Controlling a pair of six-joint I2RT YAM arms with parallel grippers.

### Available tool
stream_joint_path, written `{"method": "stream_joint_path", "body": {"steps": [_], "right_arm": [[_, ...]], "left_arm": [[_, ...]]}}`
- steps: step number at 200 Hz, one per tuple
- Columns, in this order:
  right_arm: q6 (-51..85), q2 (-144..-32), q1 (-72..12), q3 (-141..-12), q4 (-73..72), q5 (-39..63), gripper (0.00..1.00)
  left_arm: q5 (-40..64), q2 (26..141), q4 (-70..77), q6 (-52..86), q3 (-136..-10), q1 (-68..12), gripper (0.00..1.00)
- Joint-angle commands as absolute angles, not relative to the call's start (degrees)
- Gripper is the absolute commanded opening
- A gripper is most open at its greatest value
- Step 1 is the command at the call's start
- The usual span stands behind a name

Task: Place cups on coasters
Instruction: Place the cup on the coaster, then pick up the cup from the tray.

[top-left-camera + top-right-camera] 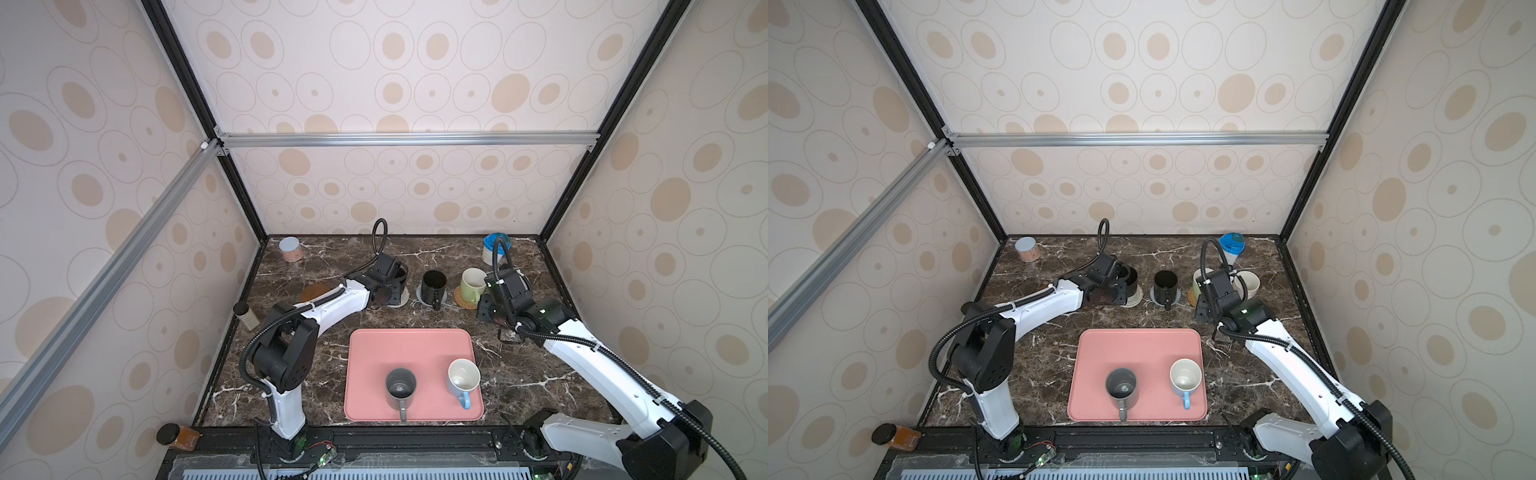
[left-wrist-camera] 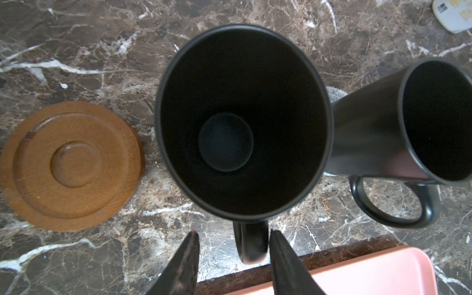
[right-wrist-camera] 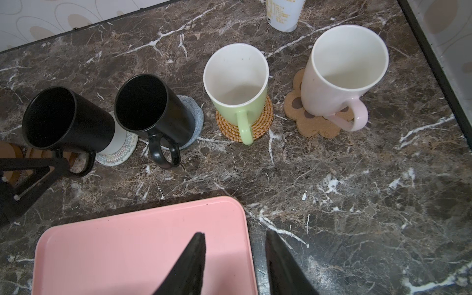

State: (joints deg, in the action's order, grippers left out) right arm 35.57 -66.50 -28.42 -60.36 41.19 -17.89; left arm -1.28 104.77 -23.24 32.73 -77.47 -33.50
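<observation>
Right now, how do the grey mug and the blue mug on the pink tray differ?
The grey mug is grey inside and out; the blue mug is white inside, light blue outside. The grey mug stands near the pink tray's middle, the blue mug near its right edge. Both stand upright, handles towards the tray's near edge, off any coaster.

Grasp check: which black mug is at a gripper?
The black mug on the whitish coaster, handle between the left gripper's fingers; the other has the bluish coaster.
</observation>
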Motion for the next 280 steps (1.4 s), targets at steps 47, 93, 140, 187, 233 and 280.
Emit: {"method": "stream_joint_path", "body": {"steps": [47,93,140,187,233,280], "right_arm": [[35.9,-66.3,-28.0,-60.5,41.9,-18.7,0.43],[35.6,-67.0,-28.1,-60.9,42.1,-18.1,0.42],[34.8,-67.6,-28.0,-61.3,42.1,-17.7,0.43],[33.6,-68.4,-28.1,-61.9,41.6,-16.8,0.42],[31.7,-69.6,-28.0,-62.3,41.0,-15.6,0.42],[30.2,-70.3,-28.0,-62.7,40.2,-15.3,0.42]], "left_arm": [[1.0,97.2,-23.7,33.3,-79.1,-33.8,0.5],[2.0,92.1,-25.1,33.9,-77.0,-34.3,0.52],[2.3,86.5,-28.0,34.5,-75.0,-35.4,0.55],[2.1,81.3,-34.5,34.2,-74.1,-37.4,0.58],[2.0,74.6,-45.4,35.9,-74.5,-41.8,0.59],[-0.6,67.3,-53.5,45.5,-72.4,-50.4,0.6]]}}
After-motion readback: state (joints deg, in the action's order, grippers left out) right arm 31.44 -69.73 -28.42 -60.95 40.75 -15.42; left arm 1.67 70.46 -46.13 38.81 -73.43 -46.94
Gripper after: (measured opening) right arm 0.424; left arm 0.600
